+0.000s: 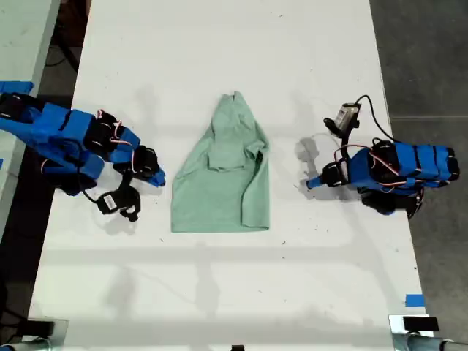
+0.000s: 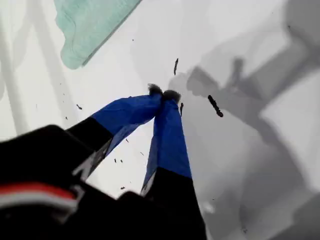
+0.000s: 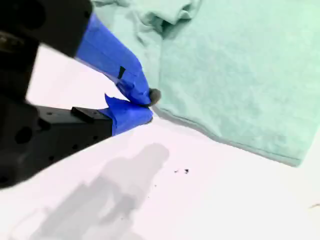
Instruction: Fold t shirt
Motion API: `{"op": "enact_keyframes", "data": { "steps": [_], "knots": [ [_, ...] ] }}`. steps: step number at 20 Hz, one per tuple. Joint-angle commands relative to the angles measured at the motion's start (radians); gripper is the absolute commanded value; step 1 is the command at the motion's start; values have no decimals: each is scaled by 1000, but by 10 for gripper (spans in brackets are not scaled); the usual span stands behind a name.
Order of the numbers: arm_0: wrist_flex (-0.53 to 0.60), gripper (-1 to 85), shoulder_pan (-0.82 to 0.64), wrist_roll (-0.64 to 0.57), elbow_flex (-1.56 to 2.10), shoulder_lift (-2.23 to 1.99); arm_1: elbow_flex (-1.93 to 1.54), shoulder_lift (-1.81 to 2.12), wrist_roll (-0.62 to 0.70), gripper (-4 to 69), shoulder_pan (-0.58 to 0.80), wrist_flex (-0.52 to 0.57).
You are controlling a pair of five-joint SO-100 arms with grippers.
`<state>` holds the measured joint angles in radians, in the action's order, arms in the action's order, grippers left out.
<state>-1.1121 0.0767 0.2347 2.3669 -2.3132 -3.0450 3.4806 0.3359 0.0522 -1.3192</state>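
— where's the t shirt (image 1: 219, 183)?

— flat in the middle of the white tabletop (image 1: 219, 292), neck end away from us, hem nearer, one sleeve folded in over the body.

— and the arms?

— the second tool (image 1: 159, 178) sits just beside the shirt's edge on the exterior view's left, tips pinched together with no cloth between them. the first tool (image 1: 310, 183) is on the exterior view's right, well apart from the shirt, also pinched closed on nothing.

— do the wrist cameras add anything?

— the second wrist view shows how close those tips are to the shirt's side edge. the first shows only a shirt corner far off and dark specks on the tabletop.
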Motion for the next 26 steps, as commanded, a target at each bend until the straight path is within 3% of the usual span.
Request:
{"op": "enact_keyframes", "data": {
  "steps": [1, 6, 18, 21, 22, 23, 26],
  "knots": [
    [11, 94, 78, 38, -160, 193, -69, 12, 2, 1, -11, 0],
    [-29, 198, 87, 17, -298, 419, -69, 12, 0, 1, -11, 0],
    [-8, 196, 74, 31, -588, 827, -69, 12, 3, 1, -11, 0],
    [-12, 145, 77, 29, -624, 868, -69, 12, 3, 1, -11, 0],
    [-12, 44, 77, 37, -626, 873, -69, 12, 3, 1, -11, 0],
    [-15, -1, 75, 51, -626, 877, -69, 12, 3, 1, -11, 0],
    [-18, -1, 74, 57, -626, 881, -69, 12, 3, 1, -11, 0]
  ]
}}
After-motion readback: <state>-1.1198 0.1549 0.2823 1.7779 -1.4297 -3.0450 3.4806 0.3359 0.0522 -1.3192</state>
